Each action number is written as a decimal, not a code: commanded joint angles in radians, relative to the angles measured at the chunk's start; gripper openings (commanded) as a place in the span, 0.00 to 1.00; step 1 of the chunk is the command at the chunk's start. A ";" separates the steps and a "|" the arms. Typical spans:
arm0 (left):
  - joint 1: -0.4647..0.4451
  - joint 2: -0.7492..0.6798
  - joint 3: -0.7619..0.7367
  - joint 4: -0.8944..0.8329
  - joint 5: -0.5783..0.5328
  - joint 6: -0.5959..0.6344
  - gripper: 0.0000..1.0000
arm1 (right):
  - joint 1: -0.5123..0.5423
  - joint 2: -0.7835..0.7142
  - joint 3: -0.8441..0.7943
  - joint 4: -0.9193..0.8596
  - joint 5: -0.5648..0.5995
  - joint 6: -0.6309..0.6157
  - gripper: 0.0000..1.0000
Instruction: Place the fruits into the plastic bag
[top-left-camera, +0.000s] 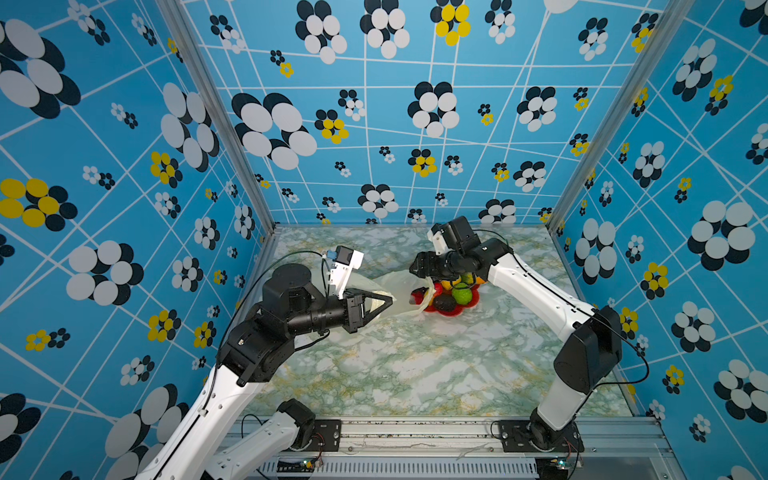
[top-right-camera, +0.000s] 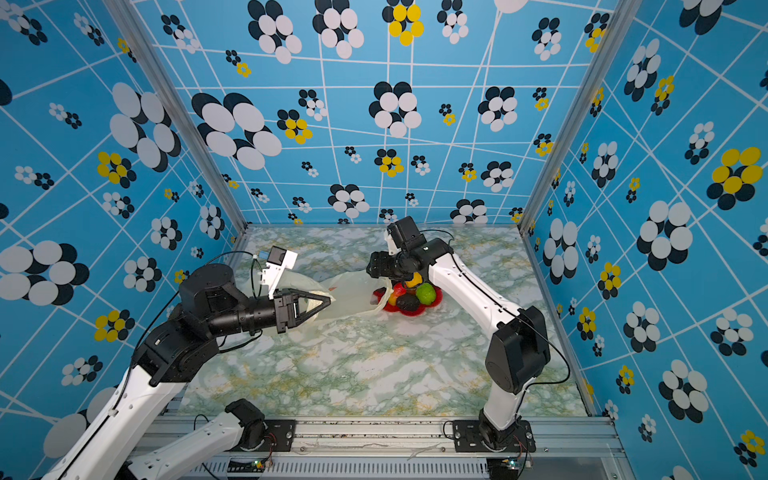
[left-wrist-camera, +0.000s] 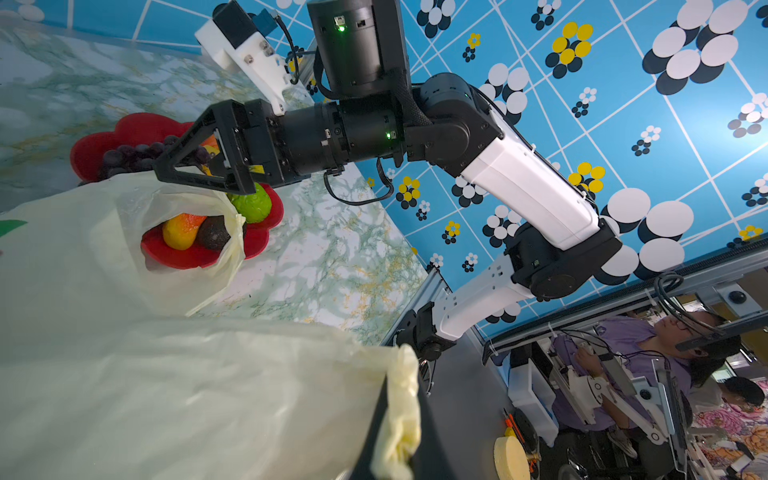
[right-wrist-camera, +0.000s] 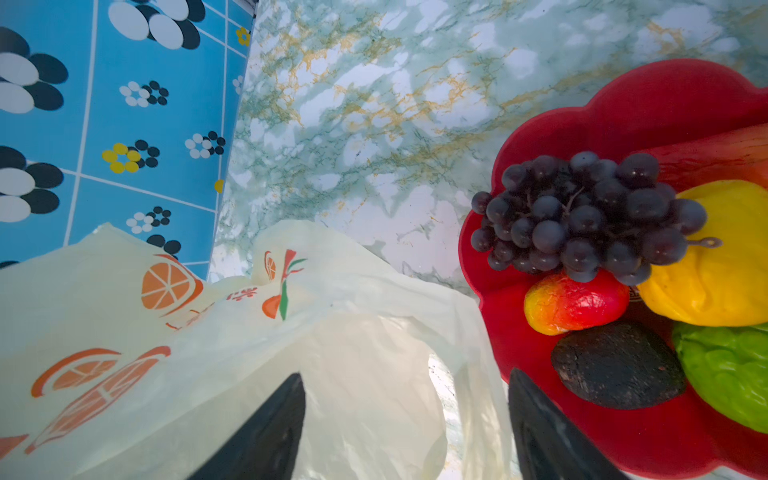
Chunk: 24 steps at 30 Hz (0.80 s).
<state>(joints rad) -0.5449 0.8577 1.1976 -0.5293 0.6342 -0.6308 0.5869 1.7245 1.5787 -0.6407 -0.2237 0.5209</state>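
Left gripper (top-left-camera: 384, 302) pinched shut on bag (top-left-camera: 386, 286) handle, lifting it. Right gripper (right-wrist-camera: 405, 419) spread wide over bag mouth, holding nothing. Grapes (right-wrist-camera: 582, 216), lemon (right-wrist-camera: 715, 266), lime (right-wrist-camera: 731, 370), mango (right-wrist-camera: 577, 301), avocado (right-wrist-camera: 619, 365) on red plate (right-wrist-camera: 648, 104), right of bag, mid-table (top-left-camera: 415, 365).

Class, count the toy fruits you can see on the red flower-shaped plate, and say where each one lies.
6, all on the plate: grape bunch, red-yellow mango, dark avocado, yellow lemon, green lime, and a red-orange piece at the frame edge. More may be hidden.
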 joint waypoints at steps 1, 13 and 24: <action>0.011 -0.009 -0.014 0.005 -0.026 0.006 0.00 | 0.005 -0.073 -0.105 0.038 -0.045 0.056 0.83; 0.017 0.001 -0.024 0.044 -0.037 -0.011 0.00 | 0.013 -0.151 -0.352 0.242 -0.173 0.201 0.86; 0.058 -0.025 -0.029 0.025 -0.079 -0.009 0.00 | 0.024 -0.143 -0.385 0.314 -0.189 0.238 0.20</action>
<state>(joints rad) -0.5102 0.8482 1.1767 -0.5163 0.5751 -0.6353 0.6041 1.5932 1.1915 -0.3466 -0.4057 0.7532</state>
